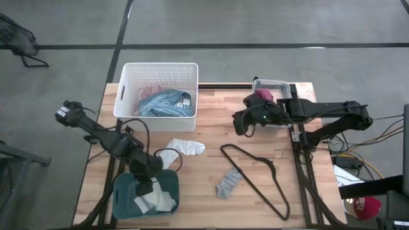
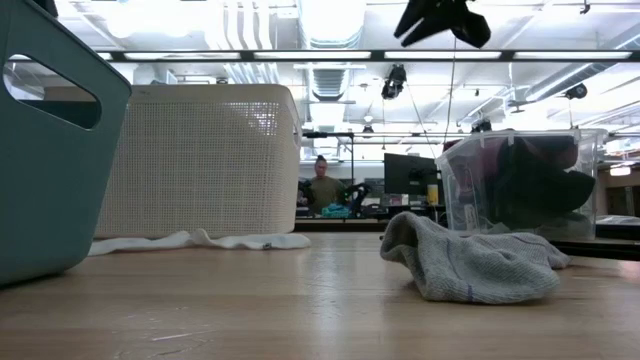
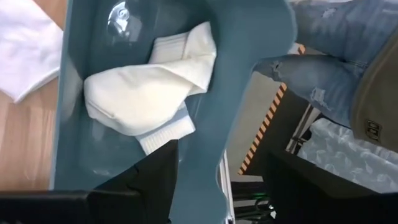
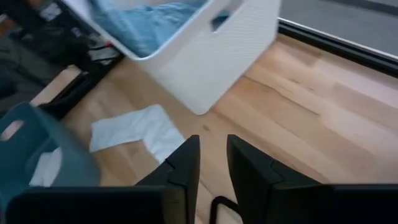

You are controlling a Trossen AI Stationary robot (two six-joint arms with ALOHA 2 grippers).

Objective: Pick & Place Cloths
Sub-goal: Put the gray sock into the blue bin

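My left gripper (image 1: 151,183) hangs open over the teal bin (image 1: 128,191). In the left wrist view one dark finger (image 3: 155,177) is inside the bin above a white sock (image 3: 146,93) lying on the bin's floor, and the bin's wall (image 3: 211,124) runs beside that finger. A second white sock (image 1: 189,147) and a grey sock (image 1: 228,184) lie flat on the table. My right gripper (image 1: 243,122) is shut, holds nothing and hovers above the table (image 4: 213,149) near the clear box (image 1: 271,86), which holds a maroon piece (image 1: 263,95).
The white basket (image 1: 128,96) at the far side holds blue striped and pink cloths (image 1: 163,102). A thin black wire hanger (image 1: 255,176) lies right of the grey sock. In the low view a person sits (image 2: 322,185) beyond the table. Bare wood lies between the basket and the clear box.
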